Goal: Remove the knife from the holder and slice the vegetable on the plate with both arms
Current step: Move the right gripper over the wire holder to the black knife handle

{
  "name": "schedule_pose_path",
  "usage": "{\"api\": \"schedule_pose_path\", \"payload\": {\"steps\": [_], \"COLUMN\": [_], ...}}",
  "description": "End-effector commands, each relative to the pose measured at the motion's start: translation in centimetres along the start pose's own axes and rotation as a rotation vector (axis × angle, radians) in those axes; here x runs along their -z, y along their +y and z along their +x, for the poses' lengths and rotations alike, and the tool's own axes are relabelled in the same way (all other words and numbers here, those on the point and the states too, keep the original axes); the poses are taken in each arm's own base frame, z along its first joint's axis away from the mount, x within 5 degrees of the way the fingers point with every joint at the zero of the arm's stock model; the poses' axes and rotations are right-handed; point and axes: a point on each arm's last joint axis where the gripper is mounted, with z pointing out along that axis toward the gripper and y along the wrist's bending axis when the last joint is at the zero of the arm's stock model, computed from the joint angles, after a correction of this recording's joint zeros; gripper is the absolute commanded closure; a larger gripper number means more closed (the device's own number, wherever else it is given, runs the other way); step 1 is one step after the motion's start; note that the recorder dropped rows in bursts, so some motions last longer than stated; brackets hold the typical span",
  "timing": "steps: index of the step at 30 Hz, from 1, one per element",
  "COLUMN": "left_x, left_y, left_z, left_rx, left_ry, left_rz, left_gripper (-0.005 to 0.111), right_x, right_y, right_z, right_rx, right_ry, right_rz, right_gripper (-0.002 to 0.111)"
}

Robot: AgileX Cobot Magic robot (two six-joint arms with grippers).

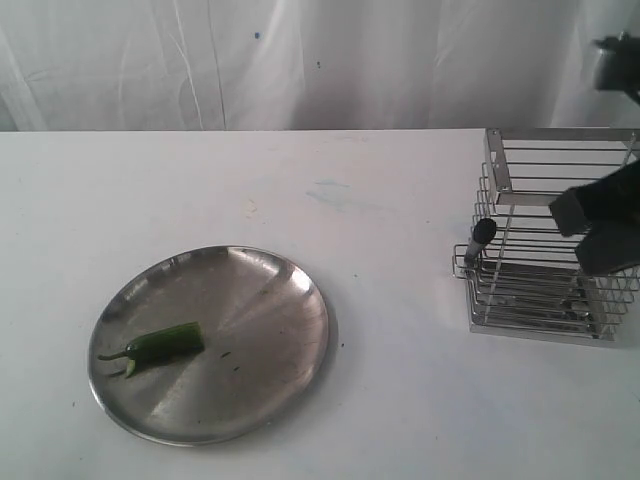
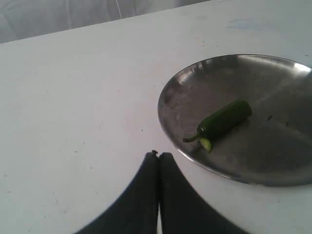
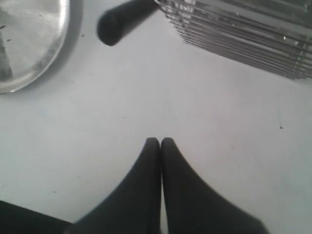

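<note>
The dark green vegetable lies on the left half of the round steel plate, stem pointing left, with a small cut piece by the stem. The silver wire holder stands at the right. The knife's black handle pokes out of the holder's left side; its blade is hidden inside. The right arm hangs in front of the holder. My right gripper is shut and empty over bare table, short of the handle and holder. My left gripper is shut and empty beside the plate, near the vegetable.
A white tabletop stretches between plate and holder, with a white curtain behind it. The left arm does not show in the exterior view. The plate's rim sits at one corner of the right wrist view.
</note>
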Motion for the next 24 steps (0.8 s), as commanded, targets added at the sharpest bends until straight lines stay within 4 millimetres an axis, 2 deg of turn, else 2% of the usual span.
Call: {"api": "schedule_pose_path", "payload": {"steps": [1, 7, 9, 13, 16, 20, 24], "left_x": [0.0, 0.0, 0.0, 0.0, 0.0, 0.0, 0.0], "left_y": [0.0, 0.0, 0.0, 0.0, 0.0, 0.0, 0.0], "left_z": [0.1, 0.1, 0.1, 0.1, 0.1, 0.1, 0.1], "left_rx": [0.004, 0.004, 0.004, 0.004, 0.004, 0.004, 0.004], "left_ry": [-0.005, -0.005, -0.005, -0.005, -0.005, -0.005, -0.005], "left_rz": [0.007, 0.007, 0.007, 0.007, 0.007, 0.007, 0.007], "left_gripper": [0.107, 0.107, 0.107, 0.107, 0.107, 0.107, 0.107], "right_x": [0.7, -1.2, -0.8, 0.1, -0.4, -2.7, -3.0], "right_y": [1.4, 2.6, 3.1, 4.7, 5.5, 5.5, 5.7], "right_z": [-0.4, -0.8, -0.9, -1.3, -1.7, -1.5, -1.8], "right_rx": [0.085, 0.087, 0.021, -0.128, -0.163, -0.218, -0.211], "right_ry": [0.009, 0.072, 0.014, -0.235, -0.364, -0.342, -0.377], "right_rz": [-0.011, 0.074, 0.090, 0.050, 0.014, 0.044, 0.018], "right_gripper": [0.108, 0.108, 0.108, 0.108, 0.108, 0.108, 0.107]}}
